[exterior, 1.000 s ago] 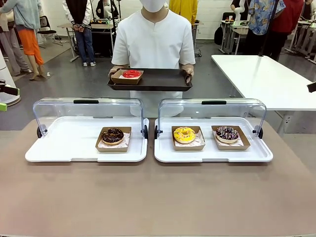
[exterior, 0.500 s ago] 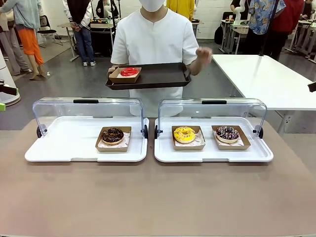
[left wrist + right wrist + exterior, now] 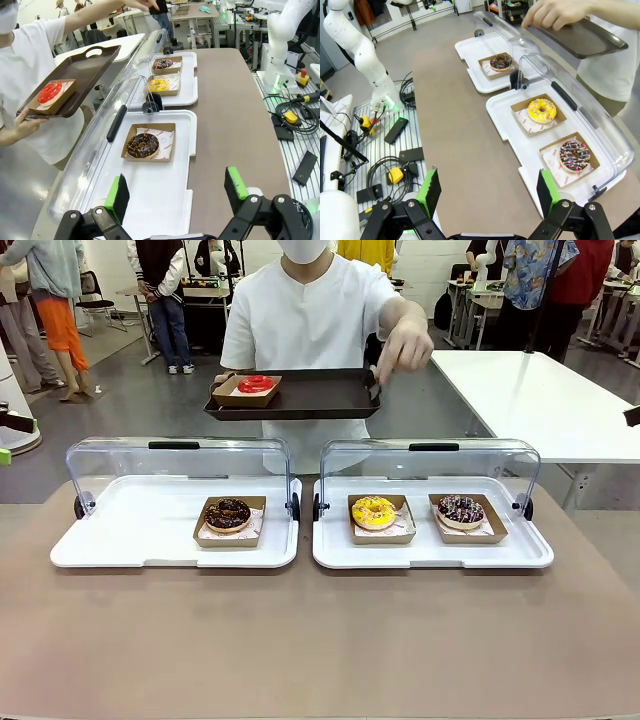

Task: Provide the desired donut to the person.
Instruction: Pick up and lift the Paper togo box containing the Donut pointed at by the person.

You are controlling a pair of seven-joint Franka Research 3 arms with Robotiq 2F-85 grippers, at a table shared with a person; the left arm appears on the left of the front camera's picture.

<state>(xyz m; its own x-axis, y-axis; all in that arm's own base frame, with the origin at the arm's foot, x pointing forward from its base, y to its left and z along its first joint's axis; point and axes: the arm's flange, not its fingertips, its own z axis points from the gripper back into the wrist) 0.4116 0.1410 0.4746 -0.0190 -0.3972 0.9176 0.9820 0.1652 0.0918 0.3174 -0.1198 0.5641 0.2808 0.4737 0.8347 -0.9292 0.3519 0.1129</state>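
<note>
The person (image 3: pixel 310 320), in a white T-shirt and mask, stands at the table's 12 o'clock. One hand (image 3: pixel 403 350) is stretched forward with its fingers drooping; the other arm carries a dark tray (image 3: pixel 320 395) with a red donut (image 3: pixel 255 384) at its 9 o'clock end. On the table, each in a brown card tray, a chocolate donut (image 3: pixel 228 513) lies at 11 o'clock. A yellow donut (image 3: pixel 374 512) lies at 1 o'clock, with a dark sprinkled donut (image 3: pixel 460 509) at its 3 o'clock.

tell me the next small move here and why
Probably wait with the right gripper, which is open, at the right edge: the person's hand reaches toward the right tray, but I can't tell whether it means the yellow donut or the sprinkled donut. Once that is clear, move toward that one.
</note>
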